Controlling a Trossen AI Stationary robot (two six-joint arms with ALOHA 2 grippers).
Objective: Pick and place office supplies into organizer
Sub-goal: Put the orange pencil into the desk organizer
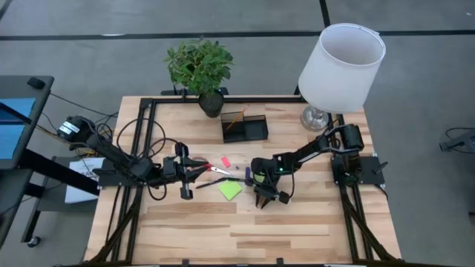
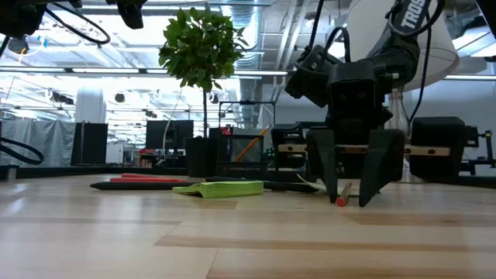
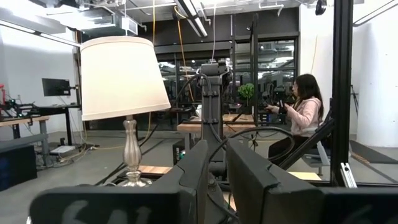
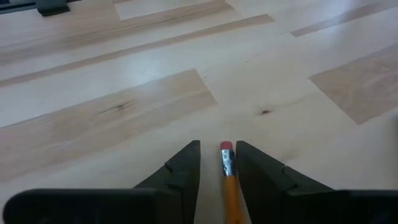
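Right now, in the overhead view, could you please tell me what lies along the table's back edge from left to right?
Potted plant → dark organizer with an orange pencil inside → lamp.

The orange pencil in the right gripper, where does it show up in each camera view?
High view: hidden under the right gripper, just right of the green sticky-note pad.
Low view: orange pencil slants between the fingers, eraser tip at the table.
Left wrist view: not in it.
Right wrist view: pencil between the two fingers, eraser forward.
Shared landmark: the right gripper.
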